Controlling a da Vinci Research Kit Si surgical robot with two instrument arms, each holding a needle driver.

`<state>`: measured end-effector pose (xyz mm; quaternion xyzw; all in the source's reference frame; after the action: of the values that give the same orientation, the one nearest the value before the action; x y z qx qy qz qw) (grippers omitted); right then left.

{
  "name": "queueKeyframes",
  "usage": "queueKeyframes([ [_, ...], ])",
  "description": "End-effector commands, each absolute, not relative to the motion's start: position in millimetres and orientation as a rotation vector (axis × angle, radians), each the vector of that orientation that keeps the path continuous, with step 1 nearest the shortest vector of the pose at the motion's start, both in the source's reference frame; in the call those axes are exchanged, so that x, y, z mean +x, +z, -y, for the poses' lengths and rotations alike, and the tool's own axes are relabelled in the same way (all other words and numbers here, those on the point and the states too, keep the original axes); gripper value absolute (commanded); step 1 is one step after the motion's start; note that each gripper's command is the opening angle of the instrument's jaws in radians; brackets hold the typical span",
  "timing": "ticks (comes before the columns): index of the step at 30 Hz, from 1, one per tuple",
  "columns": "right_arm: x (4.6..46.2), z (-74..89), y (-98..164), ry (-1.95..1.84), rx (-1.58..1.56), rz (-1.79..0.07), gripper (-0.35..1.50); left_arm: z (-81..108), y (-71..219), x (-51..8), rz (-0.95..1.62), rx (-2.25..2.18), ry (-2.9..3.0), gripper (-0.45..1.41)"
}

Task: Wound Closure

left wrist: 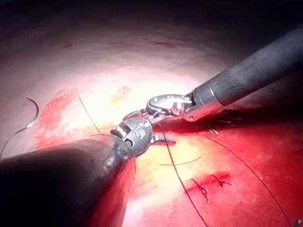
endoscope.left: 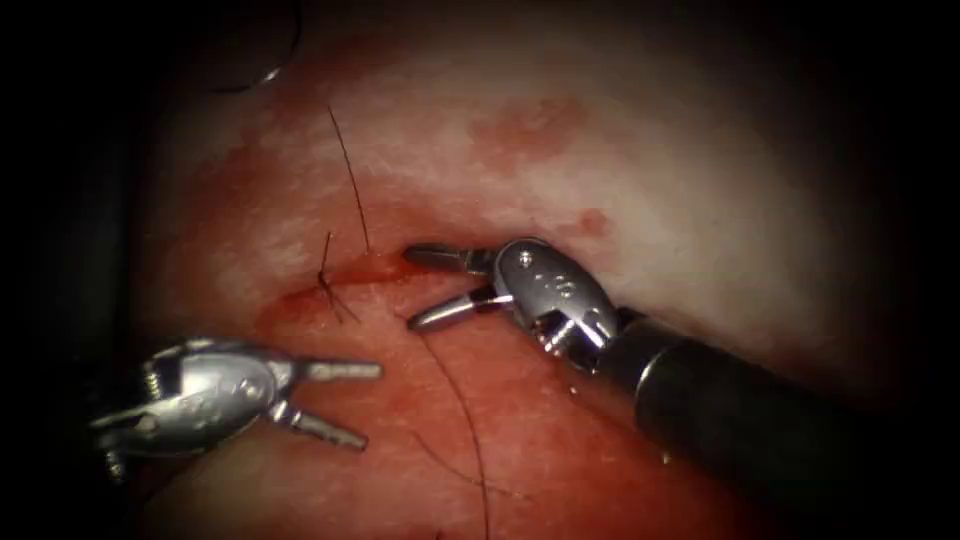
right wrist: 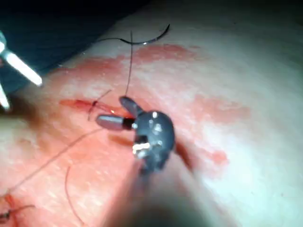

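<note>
Your right hand (endoscope.left: 410, 288) is coming in from the right and hovering over the cut (endoscope.left: 335, 285), its jaws spread wide and holding nothing. One jaw is lying along the upper lip of the cut, the other is pointing down-left just below it. Your left hand (endoscope.left: 365, 405) is sitting low on the left side, well apart from the cut, its jaws also parted and gripping nothing.

The needle (endoscope.left: 268, 60) is lying free on the tissue (endoscope.left: 620, 170) far up at the left, away from both hands and not in the tissue; in the right wrist view it is showing as a dark curve (right wrist: 147, 40) beyond the red fluid (endoscope.left: 530, 125). A knotted stitch (endoscope.left: 327, 280) is sitting across the cut with short ends sticking out. The thread (endoscope.left: 350, 180) is running from just right of the stitch up toward the needle, and another strand is trailing down past your right hand's lower jaw.
</note>
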<state>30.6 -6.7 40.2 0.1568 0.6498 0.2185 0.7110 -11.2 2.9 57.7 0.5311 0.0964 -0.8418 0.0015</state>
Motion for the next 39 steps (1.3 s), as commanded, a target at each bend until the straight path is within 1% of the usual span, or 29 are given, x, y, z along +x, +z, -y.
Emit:
queueKeyframes([
  [1, 31.0, 6.3, 40.7, 0.485, 0.346, -1.443, 1.30, -2.4, 58.4, -11.9, -0.290, 1.679, -2.634, 0.31],
  [4, 30.8, 6.2, 40.6, 0.487, 0.343, -1.444, 1.30, -0.9, 58.8, -12.6, -0.193, 1.732, -2.607, 0.37],
  [5, 30.8, 6.2, 40.6, 0.487, 0.343, -1.444, 1.30, -0.9, 58.8, -12.6, -0.193, 1.732, -2.607, 0.37],
  [9, 30.9, 6.2, 40.6, 0.487, 0.344, -1.444, 1.28, 0.0, 59.0, -13.4, -0.061, 1.779, -2.526, 0.37],
  [13, 30.7, 6.3, 40.6, 0.488, 0.343, -1.443, 1.28, 1.7, 58.8, -15.0, 0.015, 1.802, -2.454, 0.41],
  [16, 30.7, 6.3, 40.6, 0.488, 0.343, -1.443, 1.28, 2.4, 58.7, -15.6, 0.047, 1.808, -2.430, 0.44],
  [20, 30.6, 6.3, 40.5, 0.482, 0.340, -1.444, 1.28, 2.0, 58.6, -15.6, 0.098, 1.758, -2.462, 0.44],
  [23, 30.2, 6.2, 40.1, 0.477, 0.341, -1.445, 1.28, 1.4, 58.8, -15.3, 0.105, 1.742, -2.483, 0.44],
  [25, 29.1, 5.6, 38.6, 0.457, 0.335, -1.452, 1.28, 0.3, 59.4, -14.7, 0.120, 1.718, -2.500, 0.42],
  [32, 27.3, 4.1, 33.8, 0.394, 0.290, -1.485, 1.28, -1.5, 62.2, -13.6, 0.127, 1.698, -2.524, 0.41],
  [37, 28.1, 4.5, 30.8, 0.342, 0.259, -1.502, 1.28, -3.5, 64.5, -12.7, 0.142, 1.669, -2.563, 0.39],
  [39, 28.9, 5.3, 30.2, 0.301, 0.249, -1.508, 1.28, -4.5, 65.5, -12.4, 0.140, 1.665, -2.572, 0.36],
])
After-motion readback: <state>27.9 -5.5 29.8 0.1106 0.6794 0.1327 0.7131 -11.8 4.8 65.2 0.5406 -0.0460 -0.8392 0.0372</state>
